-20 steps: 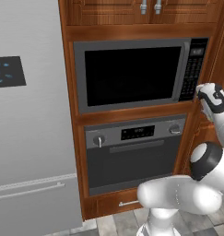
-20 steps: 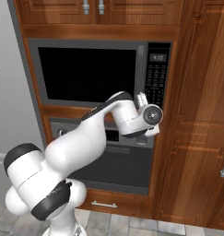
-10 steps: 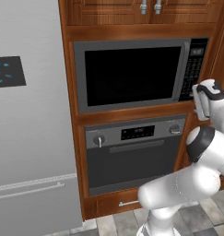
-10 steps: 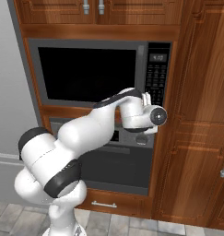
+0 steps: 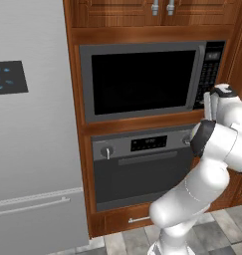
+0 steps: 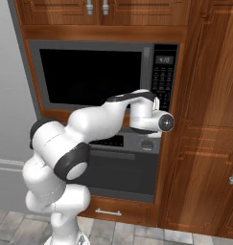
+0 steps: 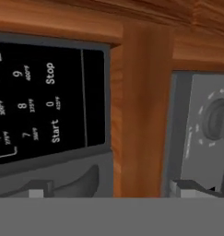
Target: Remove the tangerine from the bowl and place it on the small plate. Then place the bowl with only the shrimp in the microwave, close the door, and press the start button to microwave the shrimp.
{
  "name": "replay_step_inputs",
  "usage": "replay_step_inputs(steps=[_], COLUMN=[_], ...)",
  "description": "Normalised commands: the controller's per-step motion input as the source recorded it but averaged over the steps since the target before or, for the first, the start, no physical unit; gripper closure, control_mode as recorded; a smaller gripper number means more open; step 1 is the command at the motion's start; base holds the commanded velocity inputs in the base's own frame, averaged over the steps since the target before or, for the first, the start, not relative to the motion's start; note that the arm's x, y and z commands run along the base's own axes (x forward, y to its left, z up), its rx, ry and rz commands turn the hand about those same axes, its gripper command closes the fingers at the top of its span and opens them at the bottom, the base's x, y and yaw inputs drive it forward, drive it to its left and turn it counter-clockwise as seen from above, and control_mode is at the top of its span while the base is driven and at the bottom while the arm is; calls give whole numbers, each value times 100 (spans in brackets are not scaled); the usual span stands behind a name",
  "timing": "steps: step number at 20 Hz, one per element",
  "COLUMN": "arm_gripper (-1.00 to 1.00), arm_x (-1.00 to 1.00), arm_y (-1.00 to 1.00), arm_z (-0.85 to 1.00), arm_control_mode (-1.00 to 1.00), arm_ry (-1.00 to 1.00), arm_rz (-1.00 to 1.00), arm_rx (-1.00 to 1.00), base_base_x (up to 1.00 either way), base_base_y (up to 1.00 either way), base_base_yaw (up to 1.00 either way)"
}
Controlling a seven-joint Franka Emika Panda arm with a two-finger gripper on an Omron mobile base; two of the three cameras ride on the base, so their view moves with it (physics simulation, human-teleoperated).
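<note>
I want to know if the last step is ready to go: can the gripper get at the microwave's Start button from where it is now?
Probably yes. The microwave door is shut, the open gripper hangs right before the keypad, and the Start button lies bare just ahead with nothing between.

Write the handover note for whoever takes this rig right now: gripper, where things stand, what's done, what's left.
Gripper: open, holding nothing, raised close to the microwave keypad.
Microwave: door shut; nothing can be made out through the dark window, so confirm the bowl went in.
Hand view: rolled sideways, with the Start button and Stop button ahead of the fingertips and the oven knob beyond the wood strip.
Done: door closed.
Left: press Start; the fingertips are not yet on it.
</note>
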Motion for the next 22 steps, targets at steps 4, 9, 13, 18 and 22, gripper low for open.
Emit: replay_step_inputs(steps=[4, 9, 13, 18, 22], arm_gripper=[-100, -100, -100, -100, -100], arm_x=[37, 36, 31, 28, 26], arm_y=[0, 0, -1, -3, -6], arm_z=[-11, -9, -11, -17, -28], arm_control_mode=[-100, -100, -100, -100, -100], arm_ry=[0, 0, 0, 0, 0], arm_rz=[-4, -5, -5, -6, -6], arm_rx=[12, 12, 11, 7, 6], base_base_x=[0, 0, 0, 0, 0], base_base_y=[0, 0, 0, 0, 0], base_base_yaw=[0, 0, 0, 0, 0])
